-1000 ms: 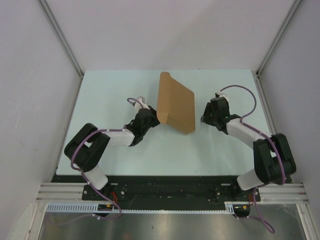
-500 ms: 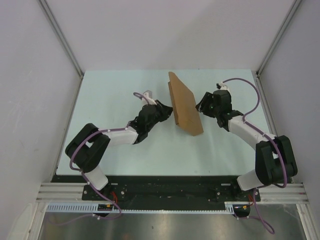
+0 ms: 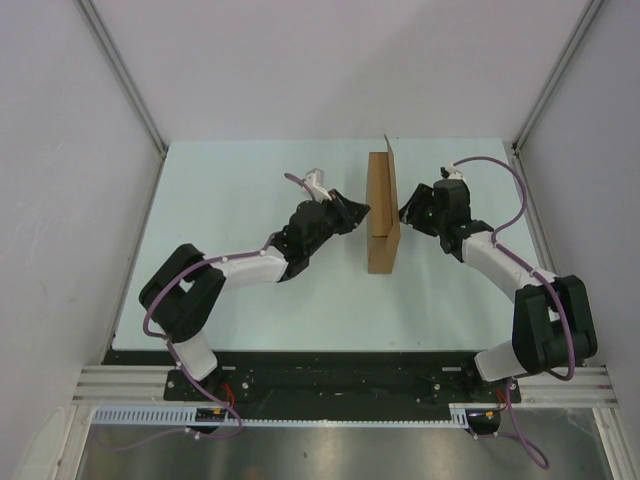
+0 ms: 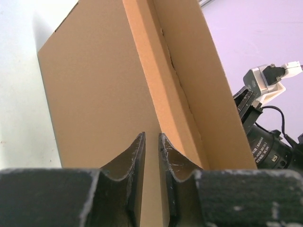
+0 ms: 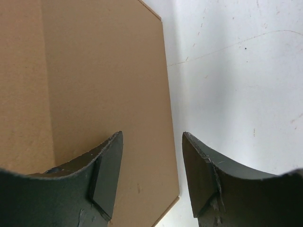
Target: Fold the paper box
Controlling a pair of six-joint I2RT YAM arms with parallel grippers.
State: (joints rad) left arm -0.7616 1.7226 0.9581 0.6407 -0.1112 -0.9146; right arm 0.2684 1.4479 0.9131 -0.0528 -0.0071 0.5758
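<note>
The left gripper has its fingers drawn almost together, with only a sliver between them and nothing visibly clamped. Its tips are right up against the broad brown face of the paper box. Opposite it, the right gripper is spread wide and holds nothing — one finger sits in front of the cardboard, the other over bare table, and the box's edge runs up the gap. The box stands on a long edge right of the table's middle, between the two grippers, with a thin panel sticking out past the thicker body. By my judgement the walls and lid are already formed into a shallow box. A seam gapes slightly along the narrow side, so pressing the lid home and laying the box flat likely remain
</note>
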